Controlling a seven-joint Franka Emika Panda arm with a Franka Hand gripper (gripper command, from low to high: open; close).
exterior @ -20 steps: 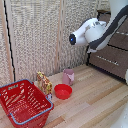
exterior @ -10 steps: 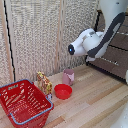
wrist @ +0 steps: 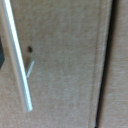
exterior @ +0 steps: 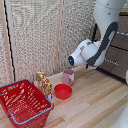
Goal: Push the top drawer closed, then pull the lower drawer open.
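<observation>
The brown wooden cabinet [exterior: 119, 52] stands at the exterior view's right, largely covered by my white arm [exterior: 92, 52]. Drawer fronts with thin bar handles show to the right of the arm; which tiers they belong to I cannot tell. The wrist view is filled by a blurred brown drawer front [wrist: 65, 60] with a long silver bar handle [wrist: 17, 57] very close to the camera. Whether this is the top drawer or the lower drawer is unclear. My gripper is hidden behind the arm in the exterior view, and no fingers appear in the wrist view.
On the wooden table sit a red wire basket [exterior: 25, 102], a red bowl [exterior: 63, 91], a pink cup [exterior: 68, 76] and a yellow-brown patterned toy [exterior: 44, 82]. Beige slatted panels [exterior: 40, 35] form the back wall.
The arm's rounded joint has dropped lower in the exterior view, coming down in front of the cabinet. The table objects have not moved.
</observation>
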